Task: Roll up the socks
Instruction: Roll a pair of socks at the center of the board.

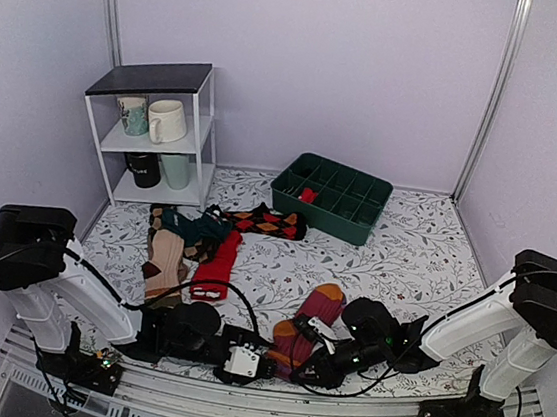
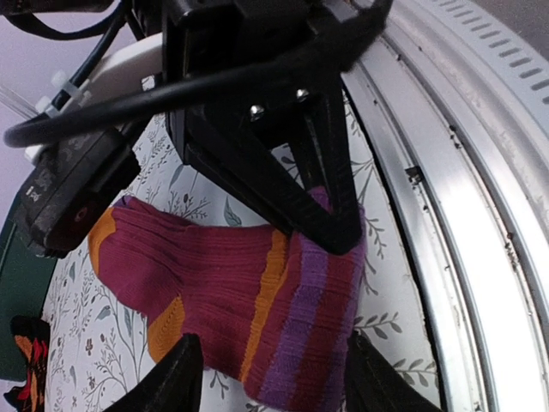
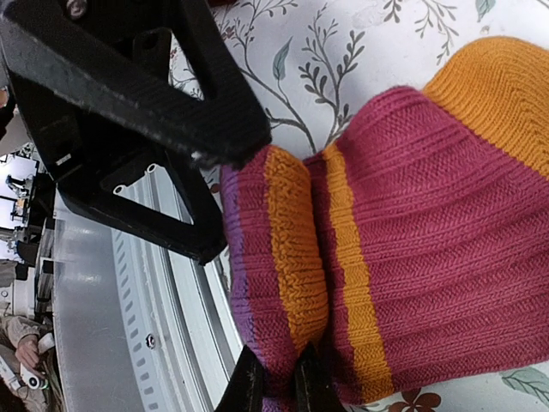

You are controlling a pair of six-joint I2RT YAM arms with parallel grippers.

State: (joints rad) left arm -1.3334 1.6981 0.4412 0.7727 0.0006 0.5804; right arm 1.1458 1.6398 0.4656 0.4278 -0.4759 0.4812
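The light, limp maroon ribbed-knit socks with orange-purple stripes lie at the near edge of the floral table, likely best held at the doubled cuff, which the right gripper pinches and the left gripper straddles, jaws apart.

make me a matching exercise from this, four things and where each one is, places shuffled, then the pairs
1 maroon sock
2 green tray
3 cream mug
4 argyle sock

A on the shelf, just under its black top
B near edge of the table
C toward the back, small red thing inside
D between shelf and tray

Pairs: 1-B, 2-C, 3-A, 4-D
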